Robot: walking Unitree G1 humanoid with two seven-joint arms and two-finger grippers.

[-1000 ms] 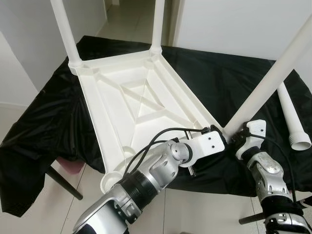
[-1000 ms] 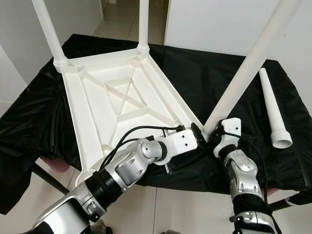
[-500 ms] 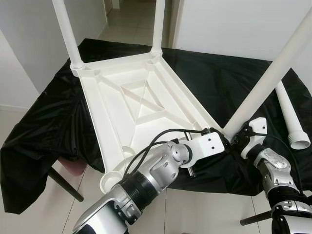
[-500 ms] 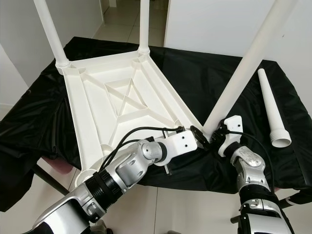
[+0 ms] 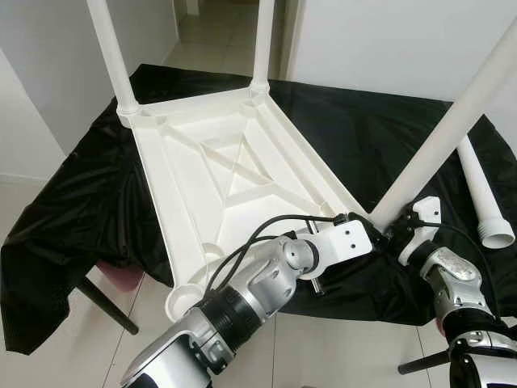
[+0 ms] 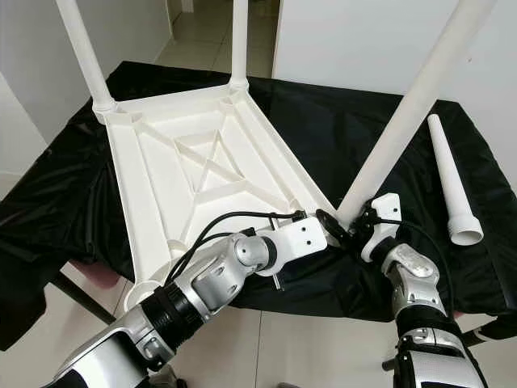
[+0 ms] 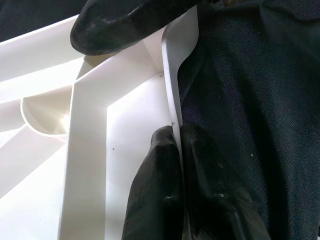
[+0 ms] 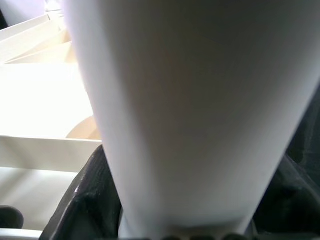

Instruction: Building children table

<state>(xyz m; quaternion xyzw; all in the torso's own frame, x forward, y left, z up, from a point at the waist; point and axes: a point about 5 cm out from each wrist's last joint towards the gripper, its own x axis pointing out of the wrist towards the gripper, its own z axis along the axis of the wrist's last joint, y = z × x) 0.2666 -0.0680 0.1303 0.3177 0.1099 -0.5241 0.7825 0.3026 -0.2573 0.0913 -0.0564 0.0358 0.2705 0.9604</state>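
The white children's table top (image 5: pixel 218 162) lies upside down on a black cloth. Two white legs (image 5: pixel 109 52) (image 5: pixel 262 40) stand upright in its far corners. A third white leg (image 5: pixel 452 129) leans up to the right from the near right corner. My right gripper (image 5: pixel 393 230) is shut on its base, and in the right wrist view the leg (image 8: pixel 190 100) sits between the black fingers (image 8: pixel 90 200). My left gripper (image 7: pixel 178 134) is shut on the table top's thin rim (image 7: pixel 172 75) close to that same corner. A fourth leg (image 5: pixel 483 194) lies loose on the cloth at the right.
The black cloth (image 5: pixel 81 194) drapes over a low support and hangs over its near and left edges. A dark support leg (image 5: pixel 105 303) and a pink object (image 5: pixel 121 275) show below it on the tiled floor. White walls and a doorway stand behind.
My right wrist has shifted slightly to the right at the leg's base. The leaning leg keeps about the same tilt. My left gripper still pinches the rim.
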